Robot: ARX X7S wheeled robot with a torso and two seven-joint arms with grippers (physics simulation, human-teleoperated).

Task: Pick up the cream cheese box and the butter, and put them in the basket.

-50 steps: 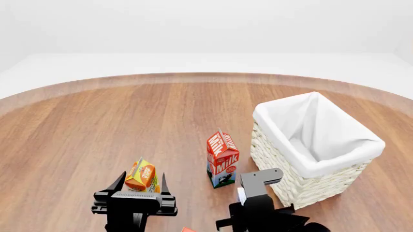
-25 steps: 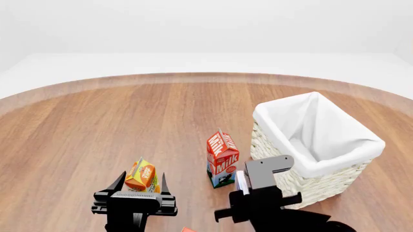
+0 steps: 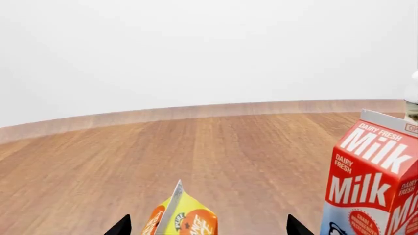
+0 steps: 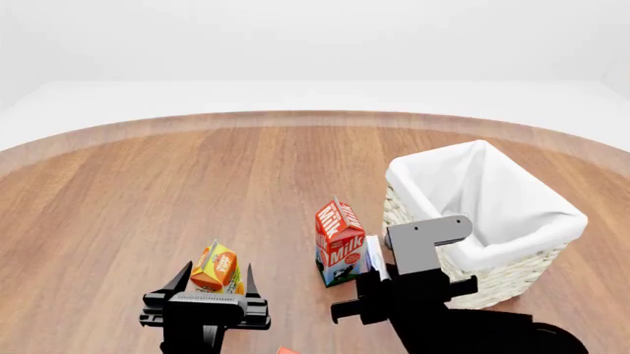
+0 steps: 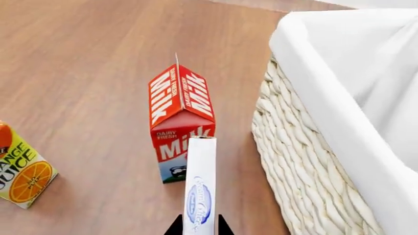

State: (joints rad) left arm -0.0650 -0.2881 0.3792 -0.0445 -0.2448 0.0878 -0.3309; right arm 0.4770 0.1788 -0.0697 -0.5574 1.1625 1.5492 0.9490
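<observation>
My right gripper [image 5: 199, 228] is shut on the cream cheese box [image 5: 199, 186], a thin white box with a blue mark, and holds it edge-up above the floor. In the head view the box [image 4: 373, 257] sits between the milk carton and the white wicker basket [image 4: 512, 247], just in front of the basket's near wall [image 5: 307, 161]. My left gripper [image 4: 212, 286] is open and empty, its fingertips [image 3: 121, 227] either side of the orange juice carton [image 3: 183, 219]. Only a small red-orange sliver [image 4: 286, 351] shows at the head view's bottom edge; I cannot tell whether it is the butter.
A tall red milk carton [image 4: 340, 240] stands upright just left of the basket, also in the right wrist view [image 5: 179, 115] and the left wrist view [image 3: 372, 181]. The orange juice carton [image 4: 215, 269] stands further left on the wooden floor.
My right gripper has risen and moved forward with the cream cheese box, closer to the basket's near wall. The left gripper and the cartons have not moved.
</observation>
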